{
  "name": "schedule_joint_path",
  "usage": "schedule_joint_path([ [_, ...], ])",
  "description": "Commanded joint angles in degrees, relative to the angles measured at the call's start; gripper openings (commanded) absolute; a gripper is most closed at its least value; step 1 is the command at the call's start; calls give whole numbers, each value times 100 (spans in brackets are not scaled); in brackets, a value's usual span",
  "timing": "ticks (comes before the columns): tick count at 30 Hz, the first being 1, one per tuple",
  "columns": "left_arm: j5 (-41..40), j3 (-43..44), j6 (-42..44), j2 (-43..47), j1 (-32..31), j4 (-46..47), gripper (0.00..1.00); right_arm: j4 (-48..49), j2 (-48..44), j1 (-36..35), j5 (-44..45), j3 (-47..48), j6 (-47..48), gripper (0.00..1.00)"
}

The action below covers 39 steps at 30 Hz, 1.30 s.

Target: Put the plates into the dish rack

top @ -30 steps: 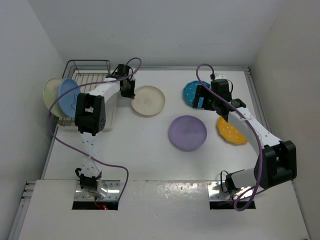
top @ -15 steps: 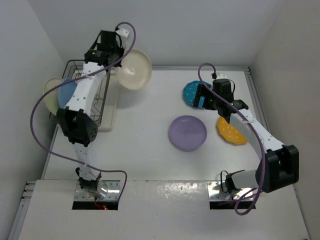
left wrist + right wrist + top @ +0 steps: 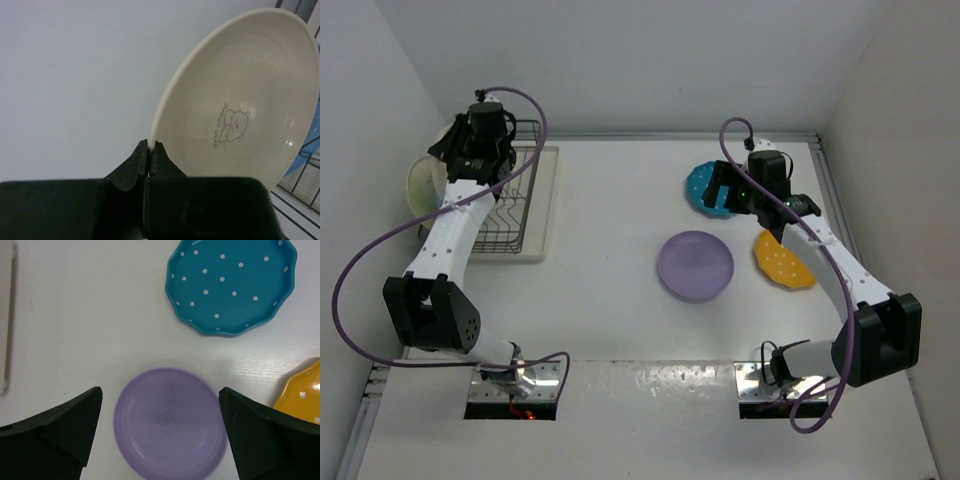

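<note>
**A:** Cream one first: where's the cream plate (image 3: 240, 115)? Start with the top view.

**B:** Top: the left arm (image 3: 455, 215) reaches over the far-left end of the dish rack (image 3: 515, 210). I can't separate the carried plate from the cream rim (image 3: 420, 185) showing left of the rack. The lavender plate (image 3: 695, 265), teal plate (image 3: 708, 185) and orange plate (image 3: 782, 260) lie flat on the table (image 3: 610, 300), well apart from the rack.

**A:** Left wrist?

**B:** The left gripper (image 3: 150, 146) is clenched on the cream plate's rim, with the plate on edge. I read that as lining it up for a slot. Rack wires and a light blue plate (image 3: 311, 152) are just beside it.

**A:** Right wrist?

**B:** The right gripper (image 3: 159, 390) is spread wide, gripping nothing, hovering above the lavender plate. My guess is it's staged for the next pick.
</note>
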State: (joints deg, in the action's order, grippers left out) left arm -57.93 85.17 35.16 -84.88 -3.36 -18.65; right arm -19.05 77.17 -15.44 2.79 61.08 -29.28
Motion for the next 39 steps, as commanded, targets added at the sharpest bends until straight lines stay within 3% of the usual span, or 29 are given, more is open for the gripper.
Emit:
schedule_joint_path([
  [1,-509,-272,387,306,54,1144,0,15,62,-81,-103,475,-104,100],
  [5,-684,-1001,1053,376,177,2302,0,-20,1,-99,-68,537,-96,100],
  [13,-570,-1529,1195,209,239,3113,0,-152,-184,-99,99,537,-52,100],
  [17,-307,-1582,686,209,292,2570,0,-152,-246,-99,152,484,-43,100],
  [26,-52,-2021,326,95,292,2437,0,-90,-307,-108,161,352,-8,100],
  [30,-183,-2250,518,-11,292,2806,0,-55,-307,-108,170,326,1,100],
  [35,272,-2180,-96,-125,292,2043,0,-47,-334,-108,170,299,19,100],
  [38,449,-2119,-308,-231,344,1673,30,-73,-308,-143,170,291,27,100],
  [39,449,-2118,-395,-283,405,1594,47,-116,-307,-100,178,299,36,100],
])
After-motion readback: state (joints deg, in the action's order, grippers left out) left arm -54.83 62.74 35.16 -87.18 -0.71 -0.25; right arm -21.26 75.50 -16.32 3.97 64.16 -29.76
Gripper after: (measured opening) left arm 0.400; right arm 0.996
